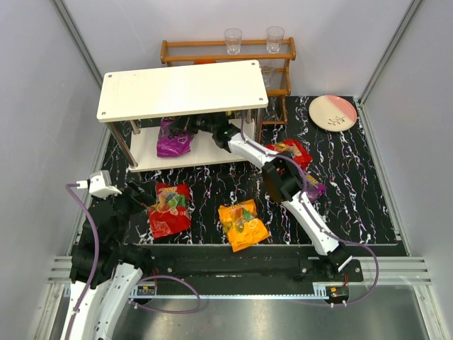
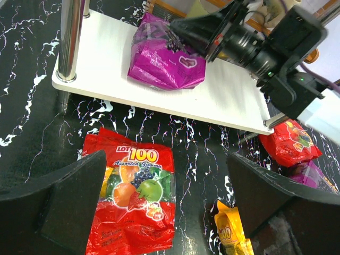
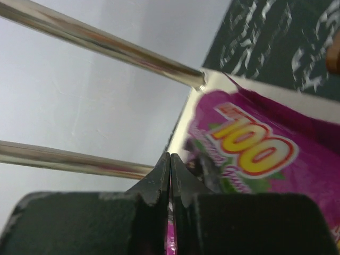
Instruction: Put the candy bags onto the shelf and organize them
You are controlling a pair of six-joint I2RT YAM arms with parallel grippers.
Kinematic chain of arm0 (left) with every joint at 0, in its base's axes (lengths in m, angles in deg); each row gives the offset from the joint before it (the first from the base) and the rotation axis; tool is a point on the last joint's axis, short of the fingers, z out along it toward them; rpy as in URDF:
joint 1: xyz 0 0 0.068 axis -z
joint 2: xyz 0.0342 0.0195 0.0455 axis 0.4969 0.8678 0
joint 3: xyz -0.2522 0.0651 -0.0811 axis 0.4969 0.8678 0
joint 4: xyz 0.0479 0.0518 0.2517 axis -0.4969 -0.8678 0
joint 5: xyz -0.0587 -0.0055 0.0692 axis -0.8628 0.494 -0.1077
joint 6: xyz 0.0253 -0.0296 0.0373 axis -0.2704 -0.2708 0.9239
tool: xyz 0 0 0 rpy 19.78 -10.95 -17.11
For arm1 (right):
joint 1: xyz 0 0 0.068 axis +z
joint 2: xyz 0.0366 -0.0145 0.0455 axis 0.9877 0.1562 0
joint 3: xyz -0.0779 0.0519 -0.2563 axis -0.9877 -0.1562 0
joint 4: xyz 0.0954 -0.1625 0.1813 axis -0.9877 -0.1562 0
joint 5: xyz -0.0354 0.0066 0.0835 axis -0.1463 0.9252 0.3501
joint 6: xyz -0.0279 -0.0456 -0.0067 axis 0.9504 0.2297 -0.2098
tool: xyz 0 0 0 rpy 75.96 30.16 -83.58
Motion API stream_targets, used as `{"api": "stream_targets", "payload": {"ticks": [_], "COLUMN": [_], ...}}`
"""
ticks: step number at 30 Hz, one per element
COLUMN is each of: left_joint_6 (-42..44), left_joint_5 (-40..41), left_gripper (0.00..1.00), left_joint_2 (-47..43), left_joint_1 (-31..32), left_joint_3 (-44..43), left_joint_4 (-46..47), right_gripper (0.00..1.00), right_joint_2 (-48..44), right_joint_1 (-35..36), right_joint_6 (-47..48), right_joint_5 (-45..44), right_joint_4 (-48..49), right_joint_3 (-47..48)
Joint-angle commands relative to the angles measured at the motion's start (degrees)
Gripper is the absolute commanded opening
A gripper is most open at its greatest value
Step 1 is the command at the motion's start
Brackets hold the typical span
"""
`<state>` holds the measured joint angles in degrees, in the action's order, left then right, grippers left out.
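Observation:
A purple candy bag lies on the lower board of the white shelf. My right gripper reaches under the top board, its jaws shut on that bag's edge, with a purple sliver between them. On the mat lie a red bag, an orange bag, another red bag and a second purple bag, partly hidden by the right arm. My left gripper hovers wide open over the near red bag.
A brown wooden rack with clear glasses stands behind the shelf. A pink and white plate lies at the back right. The shelf's metal legs run close to the right gripper. Grey walls close in both sides.

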<state>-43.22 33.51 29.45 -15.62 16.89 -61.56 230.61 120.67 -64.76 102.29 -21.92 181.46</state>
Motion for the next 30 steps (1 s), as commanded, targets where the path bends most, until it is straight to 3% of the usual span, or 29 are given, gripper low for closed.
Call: {"api": "stream_targets", "payload": {"ticks": [1,7,16,23,25,26,30], "left_joint_6": [0.8,0.71,0.71,0.8,0.8,0.71,0.8], "left_joint_5": [0.29,0.21,0.29,0.29,0.21,0.29,0.12], "left_gripper": [0.99,0.99,0.99,0.99,0.99,0.99,0.99], "left_joint_2": [-0.92,-0.13,0.05,-0.13,-0.13,-0.13,-0.21], "left_joint_1": [0.24,0.24,0.33,0.24,0.33,0.33,0.33], "left_joint_3": [0.14,0.14,0.23,0.23,0.23,0.23,0.23], "left_joint_4": [1.72,1.81,1.81,1.81,1.9,1.81,1.81], "right_gripper": [0.07,0.08,0.18,0.39,0.44,0.5,0.56], "right_joint_2": [0.53,-0.97,-4.04,-10.37,-13.27,-14.32,-20.64], "right_joint_1": [2.0,2.88,2.18,0.6,0.33,0.16,0.15], "right_joint_6": [1.04,3.06,6.75,0.01,-1.68,-2.47,-1.69], "right_joint_5": [1.4,1.48,2.01,7.02,6.59,5.36,1.05], "right_joint_4": [-7.22,-8.37,-9.69,7.69,13.66,14.91,17.82], "right_joint_3": [-1.58,-9.23,-8.45,-18.25,-22.22,-26.07,-34.45]}}
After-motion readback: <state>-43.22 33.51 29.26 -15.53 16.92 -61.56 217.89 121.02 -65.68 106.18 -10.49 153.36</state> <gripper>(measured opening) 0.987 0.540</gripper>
